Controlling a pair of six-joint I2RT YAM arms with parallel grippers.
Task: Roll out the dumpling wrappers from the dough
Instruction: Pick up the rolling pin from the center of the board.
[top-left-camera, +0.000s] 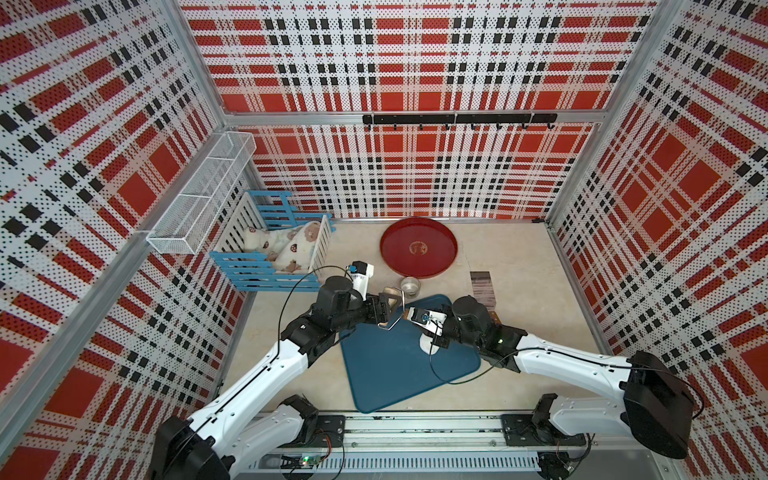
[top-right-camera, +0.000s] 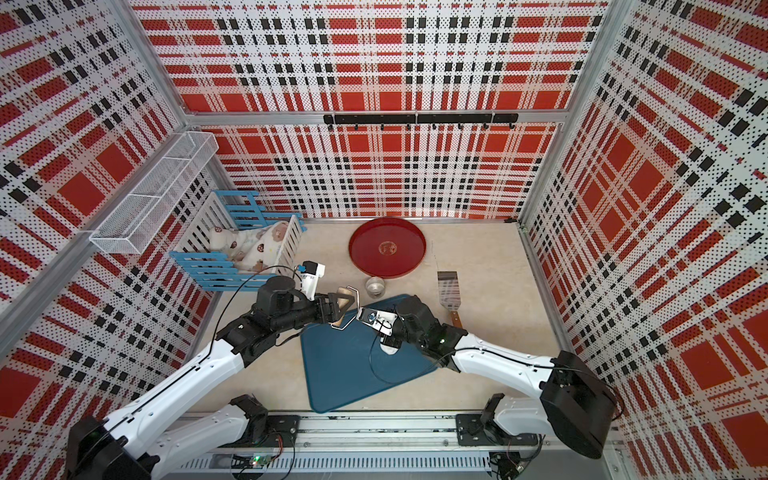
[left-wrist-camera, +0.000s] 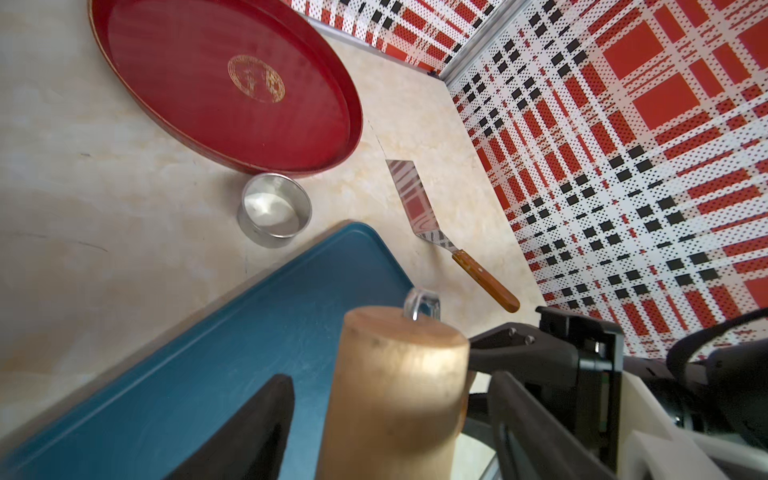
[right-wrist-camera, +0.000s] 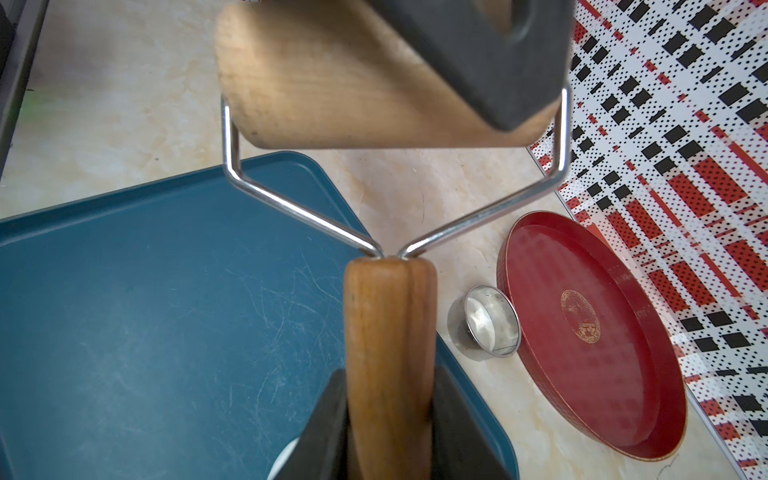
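Observation:
A rolling pin with a wooden drum (top-left-camera: 392, 297) (right-wrist-camera: 332, 91), wire yoke and wooden handle (right-wrist-camera: 390, 332) hangs over the far corner of the blue board (top-left-camera: 395, 365) (top-right-camera: 345, 365). My right gripper (top-left-camera: 415, 320) (right-wrist-camera: 388, 374) is shut on the handle. My left gripper (top-left-camera: 388, 309) (top-right-camera: 338, 309) (left-wrist-camera: 392, 376) straddles the drum (left-wrist-camera: 395, 374), open, with blue board showing between one finger (left-wrist-camera: 266, 415) and the wood. The dough (top-left-camera: 428, 345) (top-right-camera: 390, 348) is a white lump on the board, mostly hidden under my right wrist. The dumpling wrappers are out of view.
A round red tray (top-left-camera: 419, 247) sits at the back, with a small metal ring (top-left-camera: 410, 286) (left-wrist-camera: 274, 210) by its near rim. A metal spatula (top-right-camera: 448, 291) (left-wrist-camera: 419, 208) lies right of the board. A blue-and-white crate with printed bedding (top-left-camera: 282, 249) stands back left, under a wire basket (top-left-camera: 199, 195).

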